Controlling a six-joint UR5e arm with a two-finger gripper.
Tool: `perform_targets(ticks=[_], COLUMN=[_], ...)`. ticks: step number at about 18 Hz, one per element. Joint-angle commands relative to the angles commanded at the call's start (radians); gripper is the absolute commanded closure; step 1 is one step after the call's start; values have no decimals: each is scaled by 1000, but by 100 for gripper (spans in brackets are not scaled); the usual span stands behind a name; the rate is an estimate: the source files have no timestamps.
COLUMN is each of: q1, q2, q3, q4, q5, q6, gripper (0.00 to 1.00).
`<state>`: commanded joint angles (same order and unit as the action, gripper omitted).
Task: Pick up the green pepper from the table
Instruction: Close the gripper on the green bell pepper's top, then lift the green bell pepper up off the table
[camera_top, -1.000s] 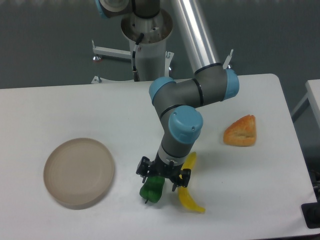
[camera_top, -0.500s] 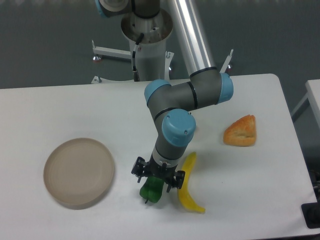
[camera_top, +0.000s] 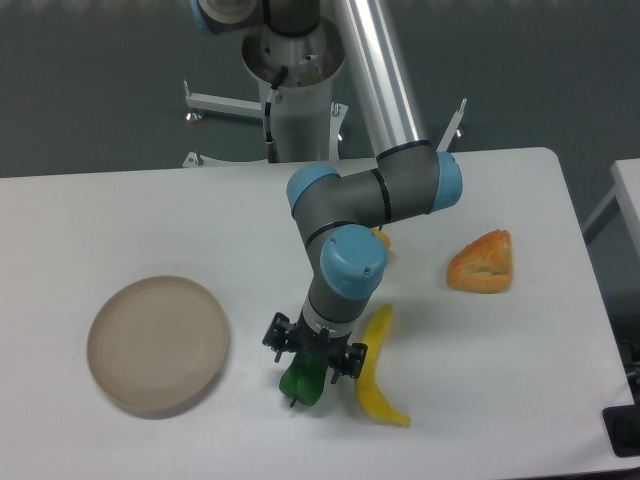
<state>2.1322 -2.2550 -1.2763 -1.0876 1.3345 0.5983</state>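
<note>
The green pepper lies on the white table near the front edge, with its dark stem pointing down-left. My gripper hangs straight over the pepper's top. The gripper looks open, its black knuckles spread to either side of the pepper. The wrist hides the fingertips and the pepper's upper part. The pepper rests on the table.
A yellow banana lies just right of the pepper, close to the gripper. A round beige plate sits at the left. An orange wedge lies at the right. A bit of a yellow-orange pepper shows behind the arm.
The arm has shifted a little to the left, bringing the gripper more squarely over the green pepper. The pepper and banana have not moved.
</note>
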Motion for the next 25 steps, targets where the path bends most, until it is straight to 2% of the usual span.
perform_targets(ticks=[1,3,4,7,12,15,20,25], q1=[0,0,0,0,6,38,124,170], q2=[2,2,2,3,11,44,92,107], q3=[2,0,0,6,31,48,69,77], q4=[3,5,5,5,2,2,-9,-5], q5=[5,6,6,6,8,8,11,143], q6=[0,2,2,3,5,9,199,339], gripper=[9,36,47,64,66,66,66,66])
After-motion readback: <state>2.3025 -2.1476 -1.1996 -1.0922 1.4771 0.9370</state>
